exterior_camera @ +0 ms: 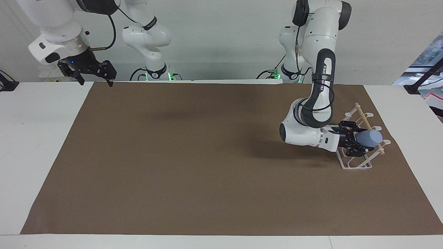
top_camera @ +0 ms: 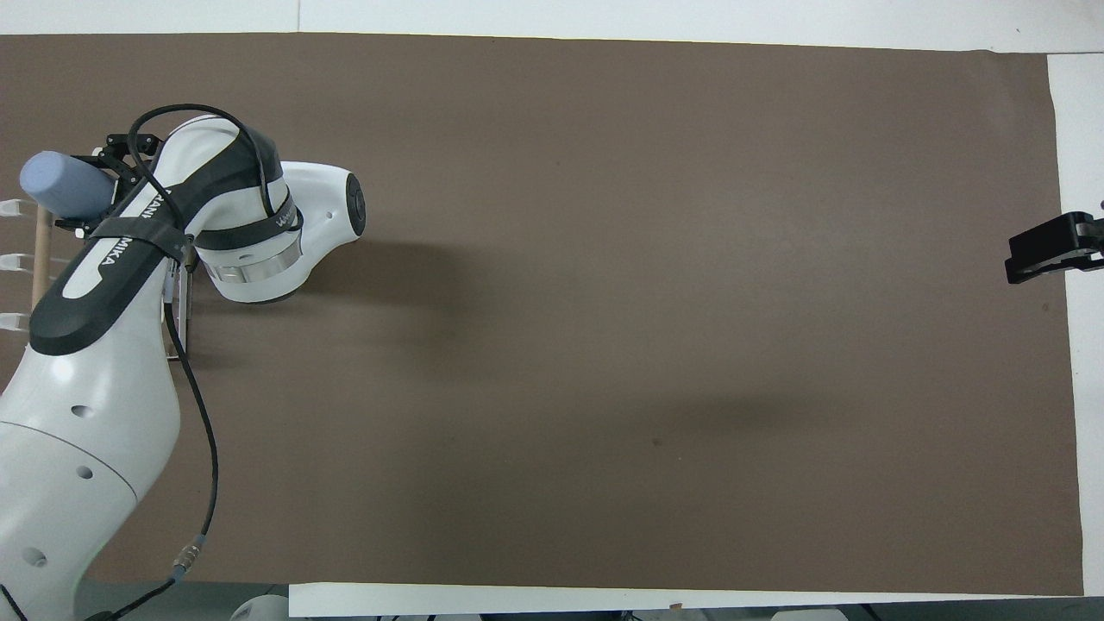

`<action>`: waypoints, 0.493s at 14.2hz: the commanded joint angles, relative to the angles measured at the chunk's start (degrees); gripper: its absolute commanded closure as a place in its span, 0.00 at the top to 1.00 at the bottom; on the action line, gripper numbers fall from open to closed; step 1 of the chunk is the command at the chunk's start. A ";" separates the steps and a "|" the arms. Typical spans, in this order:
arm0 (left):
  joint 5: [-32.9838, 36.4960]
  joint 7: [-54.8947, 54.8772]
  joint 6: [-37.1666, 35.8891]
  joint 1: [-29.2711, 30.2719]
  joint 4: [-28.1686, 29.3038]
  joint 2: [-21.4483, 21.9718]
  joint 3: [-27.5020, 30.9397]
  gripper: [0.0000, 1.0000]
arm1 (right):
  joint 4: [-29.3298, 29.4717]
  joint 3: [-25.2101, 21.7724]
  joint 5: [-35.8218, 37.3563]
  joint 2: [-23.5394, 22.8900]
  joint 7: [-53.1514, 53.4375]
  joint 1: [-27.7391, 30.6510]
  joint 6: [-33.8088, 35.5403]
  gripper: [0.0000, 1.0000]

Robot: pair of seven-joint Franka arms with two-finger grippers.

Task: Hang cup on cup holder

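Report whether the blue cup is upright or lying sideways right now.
Sideways. The cup lies roughly level in the left gripper over the cup holder, closed base pointing away from the wrist.

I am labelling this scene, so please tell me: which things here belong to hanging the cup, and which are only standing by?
Belonging to the job:
- cup, light blue, held on its side over the rack
- rack, white wire, with a wooden bar
- left gripper, shut on the cup

Only standing by:
- right gripper, waiting over the table's edge
- brown mat
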State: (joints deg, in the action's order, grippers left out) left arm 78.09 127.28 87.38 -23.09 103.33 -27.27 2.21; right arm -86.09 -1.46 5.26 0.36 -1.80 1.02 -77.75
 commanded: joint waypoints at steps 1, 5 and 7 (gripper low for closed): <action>-0.84 -3.52 2.88 0.50 -3.30 0.29 -0.19 1.00 | -1.53 0.58 0.19 0.95 -0.05 1.18 0.58 0.99; -9.97 -10.27 2.53 -1.44 -3.57 4.41 -0.27 1.00 | -1.63 0.67 0.19 1.04 -0.05 0.82 0.67 0.99; -16.52 -17.03 4.01 -0.74 -3.31 9.66 -0.45 1.00 | -1.63 0.67 0.19 1.13 -0.05 0.82 0.67 0.99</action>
State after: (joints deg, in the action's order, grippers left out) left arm 66.92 116.49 89.18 -24.54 98.71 -23.30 1.85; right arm -86.49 -1.30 5.26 0.37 -1.80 1.30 -77.30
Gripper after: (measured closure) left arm 0.000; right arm 0.004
